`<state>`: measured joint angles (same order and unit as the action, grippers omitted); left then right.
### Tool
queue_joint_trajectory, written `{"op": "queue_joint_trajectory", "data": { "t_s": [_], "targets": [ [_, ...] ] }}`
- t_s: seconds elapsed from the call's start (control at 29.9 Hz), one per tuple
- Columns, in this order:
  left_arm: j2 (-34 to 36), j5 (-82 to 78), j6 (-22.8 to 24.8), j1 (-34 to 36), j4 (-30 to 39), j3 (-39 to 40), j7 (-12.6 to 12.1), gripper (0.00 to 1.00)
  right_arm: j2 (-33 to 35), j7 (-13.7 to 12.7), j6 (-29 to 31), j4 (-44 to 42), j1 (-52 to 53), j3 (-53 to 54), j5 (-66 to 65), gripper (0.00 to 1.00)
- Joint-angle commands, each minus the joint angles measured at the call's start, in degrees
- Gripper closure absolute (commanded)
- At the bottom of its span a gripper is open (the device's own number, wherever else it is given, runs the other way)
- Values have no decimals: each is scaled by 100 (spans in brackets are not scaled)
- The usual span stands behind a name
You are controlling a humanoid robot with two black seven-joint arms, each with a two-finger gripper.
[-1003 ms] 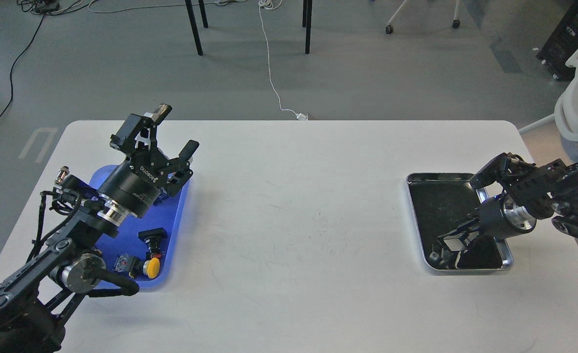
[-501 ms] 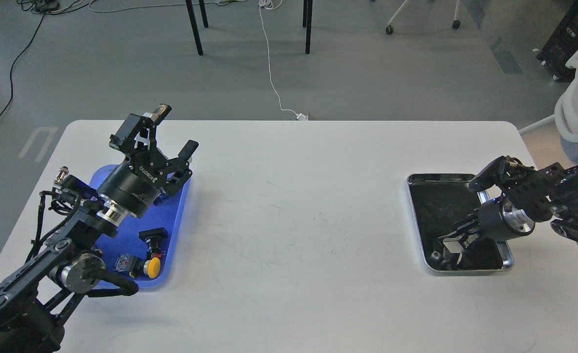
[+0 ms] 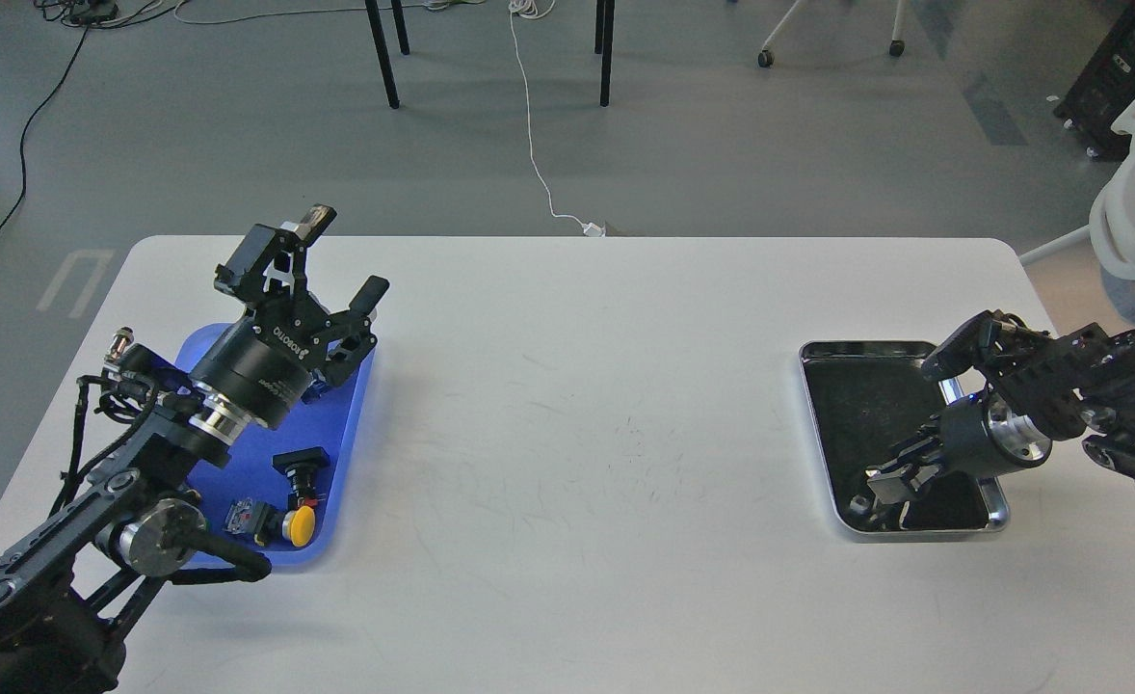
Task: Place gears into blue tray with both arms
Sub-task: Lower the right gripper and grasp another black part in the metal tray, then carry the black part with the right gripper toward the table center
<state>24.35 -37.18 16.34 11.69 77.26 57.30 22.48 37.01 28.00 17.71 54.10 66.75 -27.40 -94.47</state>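
Your right gripper (image 3: 884,485) has shifted slightly inside the silver tray (image 3: 815,405); whether it holds a gear is unclear. Your left gripper (image 3: 336,260) stays spread wide above the blue tray (image 3: 341,453).

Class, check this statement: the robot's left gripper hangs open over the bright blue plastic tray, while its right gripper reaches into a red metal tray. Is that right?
Not quite. The head view shows the right gripper reaching into a silver metal tray with black lining, not a red one. The rest holds: the left gripper hangs open over the bright blue plastic tray.
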Motion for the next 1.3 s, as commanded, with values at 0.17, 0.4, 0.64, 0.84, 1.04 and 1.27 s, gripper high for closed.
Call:
{"op": "queue_joint_trajectory", "data": {
  "t_s": [0.17,0.4,0.64,0.84,1.04,1.27],
  "targets": [
    [9,0,9,0,0,1,-6,2,17,0,5,4,40,7,7,61],
    [0,-9,9,0,0,-8,-6,2,17,0,5,4,67,7,7,67],
    [0,-9,0,0,0,-8,-6,2,17,0,5,13,67,15,7,76],
    [0,-9,9,0,0,-8,-6,2,26,0,5,65,198,15,25,80],
    [9,-9,9,0,0,-8,-6,2,105,0,5,241,435,7,51,80],
    [18,-9,9,0,0,-8,-6,2,202,0,66,707,1156,7,217,80]
  ]
}}
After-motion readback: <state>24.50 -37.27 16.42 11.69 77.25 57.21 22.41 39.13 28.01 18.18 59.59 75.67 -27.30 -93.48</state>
